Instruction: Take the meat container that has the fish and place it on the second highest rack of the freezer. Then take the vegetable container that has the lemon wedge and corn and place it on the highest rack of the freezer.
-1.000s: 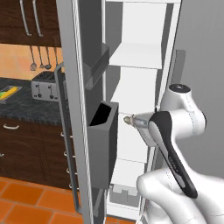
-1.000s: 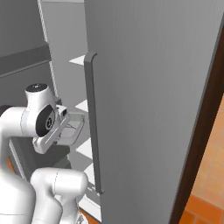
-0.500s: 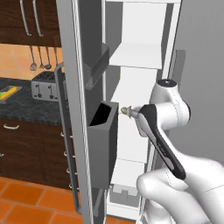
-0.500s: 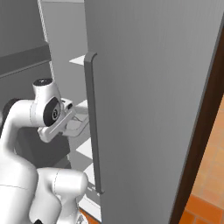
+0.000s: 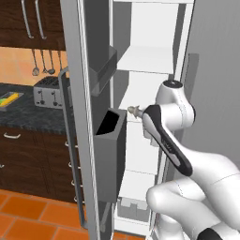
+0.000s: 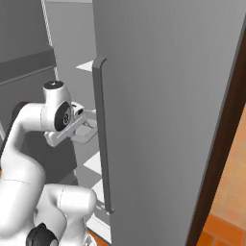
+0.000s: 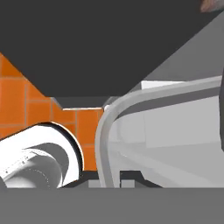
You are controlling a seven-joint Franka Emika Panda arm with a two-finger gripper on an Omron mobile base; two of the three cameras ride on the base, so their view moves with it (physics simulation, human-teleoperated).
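Left base view, item 1: my gripper (image 5: 132,110), fingers closed on the rim of the meat container, sits at the open freezer (image 5: 150,61) beside its white racks, while the tray with corn (image 5: 10,98) lies far off to my left.

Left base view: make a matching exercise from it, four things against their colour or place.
Things:
1. toaster
2. floor tiles
3. door bin
4. freezer shelves

Descriptions:
A. orange
B. white, inside the open unit
C. silvery, on the dark counter at left
D. dark grey, hung on the inner side of the open door

Pairs: 1-C, 2-A, 3-D, 4-B
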